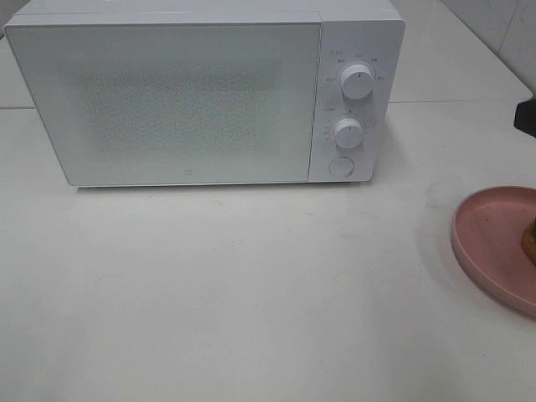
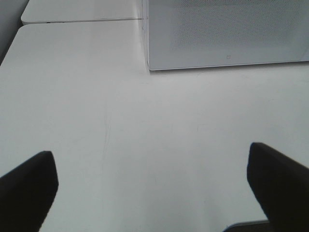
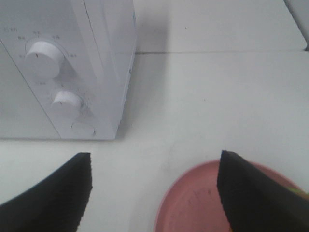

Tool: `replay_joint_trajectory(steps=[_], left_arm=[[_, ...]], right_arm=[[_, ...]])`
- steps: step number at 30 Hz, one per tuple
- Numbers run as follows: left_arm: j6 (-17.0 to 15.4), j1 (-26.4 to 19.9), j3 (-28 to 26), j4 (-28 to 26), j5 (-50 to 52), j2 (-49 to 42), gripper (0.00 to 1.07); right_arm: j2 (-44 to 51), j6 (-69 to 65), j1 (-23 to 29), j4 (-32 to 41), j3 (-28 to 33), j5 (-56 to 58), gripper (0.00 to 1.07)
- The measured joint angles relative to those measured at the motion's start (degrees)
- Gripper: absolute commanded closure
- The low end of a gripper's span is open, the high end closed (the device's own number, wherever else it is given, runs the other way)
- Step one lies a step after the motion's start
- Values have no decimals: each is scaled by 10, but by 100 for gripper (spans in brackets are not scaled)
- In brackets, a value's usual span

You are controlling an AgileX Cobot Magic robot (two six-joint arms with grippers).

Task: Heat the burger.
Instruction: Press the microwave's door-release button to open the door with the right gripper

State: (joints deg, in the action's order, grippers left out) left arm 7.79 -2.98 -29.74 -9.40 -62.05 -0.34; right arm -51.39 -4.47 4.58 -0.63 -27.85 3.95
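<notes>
While the high camera gives me only a brown sliver of the burger [image 1: 530, 239] on the pink plate [image 1: 488, 236], right of the microwave [image 1: 167, 100], the right wrist view shows the right gripper [image 3: 154, 159] spread wide above that plate; the left gripper [image 2: 150, 159] hangs released over the table [image 2: 145, 106].

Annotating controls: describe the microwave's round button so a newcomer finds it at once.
The white microwave stands at the table's back. On its right-hand panel, below two stacked knobs, sits the round button. Unlike them it is flat, with no pointer line.
</notes>
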Motion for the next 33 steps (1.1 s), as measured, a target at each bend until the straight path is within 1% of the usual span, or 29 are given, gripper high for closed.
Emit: replay_joint_trajectory(steps=[3,5,8,10,11,12,13,14,15,16,17,18,19,20,21,22,23,24,25,26,27,28,29,30,31,32,33], left_arm=[[0,0,0,0,0,0,7],[0,0,0,0,0,0,7],[0,0,0,0,0,0,7],[0,0,0,0,0,0,7],[0,0,0,0,0,0,7],[0,0,0,0,0,0,7],[0,0,0,0,0,0,7],[0,0,0,0,0,0,7],[0,0,0,0,0,0,7],[0,0,0,0,0,0,7],[0,0,0,0,0,0,7],[0,0,0,0,0,0,7],[0,0,0,0,0,0,7],[0,0,0,0,0,0,7],[0,0,0,0,0,0,7],[0,0,0,0,0,0,7],[0,0,0,0,0,0,7],[0,0,0,0,0,0,7],[0,0,0,0,0,0,7],[0,0,0,0,0,0,7],[0,0,0,0,0,0,7],[0,0,0,0,0,0,7],[0,0,0,0,0,0,7],[0,0,0,0,0,0,7],[0,0,0,0,0,0,7],[0,0,0,0,0,0,7],[0,0,0,0,0,0,7]], right_arm=[[-6,-1,0,-2,4,-26,37],[-34,-3,0,-4,28,-143,37],[-42,-3,0,-4,34,-171,37],[-68,-4,0,-4,66,-256,37],[-68,-4,0,-4,66,-256,37],[-74,-4,0,-3,74,-280,37],[-87,-1,0,0,95,-327,37],[-87,-1,0,0,95,-327,37],[-104,6,0,13,119,-386,37],[-104,6,0,13,119,-386,37],[-111,11,0,23,128,-409,37],[-128,18,7,48,146,-456,37],[-128,18,7,48,146,-456,37],[-146,33,27,73,156,-486,37],[-146,33,27,73,156,-486,37],[-155,45,40,87,159,-498,37],[-172,73,68,115,163,-522,37],[-172,73,68,115,163,-522,37],[-182,89,85,131,165,-533,37],[-199,120,116,165,167,-552,37],[-199,120,116,165,167,-552,37],[-217,142,148,201,167,-574,37],[-225,152,165,220,167,-587,37],[-225,152,165,220,167,-587,37],[-239,170,201,253,167,-613,37],[-239,170,201,253,167,-613,37],[-247,179,218,270,167,-628,37]])
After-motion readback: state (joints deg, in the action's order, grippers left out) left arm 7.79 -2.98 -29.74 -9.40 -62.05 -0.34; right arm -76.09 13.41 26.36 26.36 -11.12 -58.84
